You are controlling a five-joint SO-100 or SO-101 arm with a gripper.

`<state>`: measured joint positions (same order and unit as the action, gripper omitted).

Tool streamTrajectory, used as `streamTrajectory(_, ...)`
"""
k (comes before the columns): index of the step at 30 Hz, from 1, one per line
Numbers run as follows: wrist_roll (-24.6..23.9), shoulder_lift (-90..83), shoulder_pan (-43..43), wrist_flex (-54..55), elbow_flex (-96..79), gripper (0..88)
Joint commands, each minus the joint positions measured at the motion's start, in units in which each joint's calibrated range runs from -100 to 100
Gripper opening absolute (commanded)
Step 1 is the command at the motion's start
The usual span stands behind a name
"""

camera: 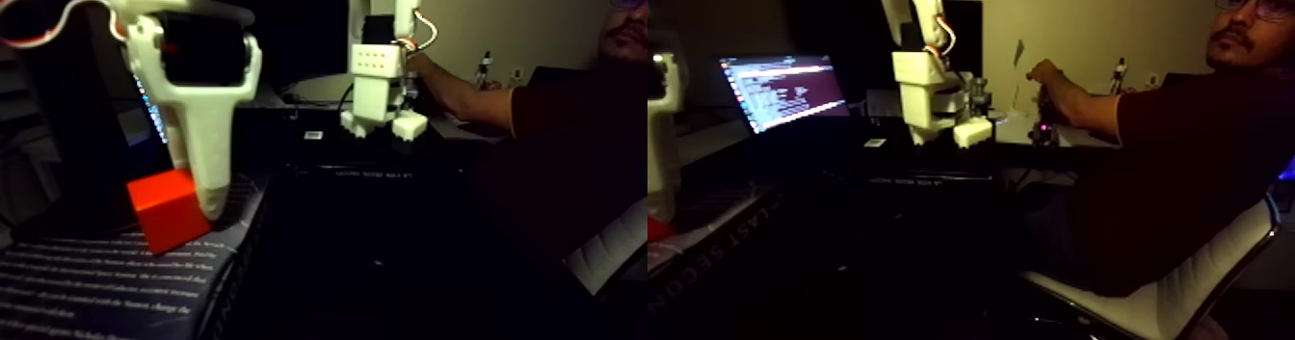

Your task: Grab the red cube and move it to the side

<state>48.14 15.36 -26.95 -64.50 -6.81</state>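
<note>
Red cube point(168, 210) (tilted) touches pincer point(207, 204) near box point(106, 286) edge.

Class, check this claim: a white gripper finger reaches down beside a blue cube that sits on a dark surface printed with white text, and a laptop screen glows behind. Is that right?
Not quite: the cube is red-orange, not blue, as the fixed view shows. The rest stands: the white gripper reaches down beside it, the dark printed surface lies beneath, and the laptop screen glows behind.
</note>
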Motion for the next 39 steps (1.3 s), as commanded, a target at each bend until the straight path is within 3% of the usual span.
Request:
streamTrajectory(1, 0.01, -0.23, -0.53, 0.48, -0.04, 8.9)
streamTrajectory(9, 0.34, -0.23, 0.06, 0.57, -2.13, 9.5)
streamTrajectory(14, 1.09, -0.23, 0.06, 0.57, -2.22, 21.9)
streamTrajectory(18, 1.36, -0.23, -0.03, 0.48, -2.22, 26.9)
streamTrajectory(39, 1.85, -1.24, -0.36, 0.48, -1.58, 27.4)
